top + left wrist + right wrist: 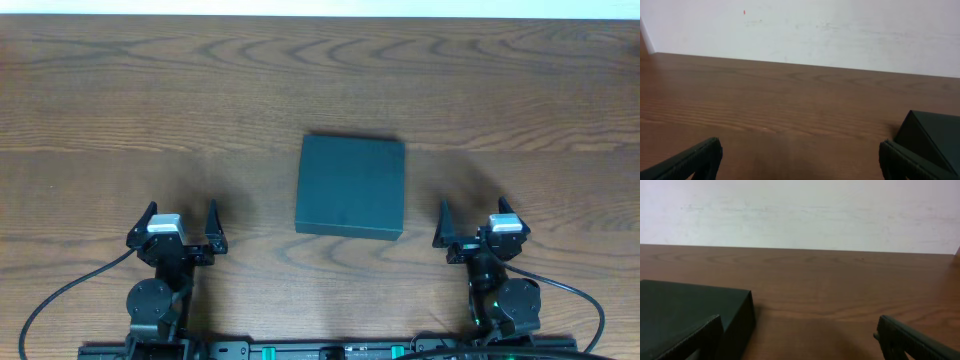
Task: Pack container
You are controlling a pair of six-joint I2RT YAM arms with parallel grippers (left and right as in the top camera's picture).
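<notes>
**Overhead view**
- Table (150,100): brown wood grain, fills the view.
- Container (351,187): dark teal-green, rectangular, matte. It lies flat near the middle of the table with its top face plain and shut. Nothing touches it.
- Left claw (182,212): at about 8 o'clock from the container and well apart from it. It is spread wide and holds nothing, with its tips pointing toward 12 o'clock.
- Right claw (474,212): at about 4 o'clock from the container, near its lower right corner but clear of it. It is also spread wide and empty.
- Black cables (60,290): one loops out from each arm base at the near edge.

**Left wrist view**
- Left claw (800,167): its two dark fingers (692,161) sit at the bottom corners, far apart, with bare table (790,100) between them.
- Container (935,132): one corner shows at 4 o'clock, behind the right-hand finger.
- Wall (815,30): pale, beyond the table's far edge.

**Right wrist view**
- Right claw (797,347): its fingers (912,341) are wide apart and grip nothing.
- Container (685,305): at 8 o'clock, resting on the table (840,280), partly behind the left-hand finger. They do not touch.
- Wall (815,210): pale, at 12 o'clock.
</notes>
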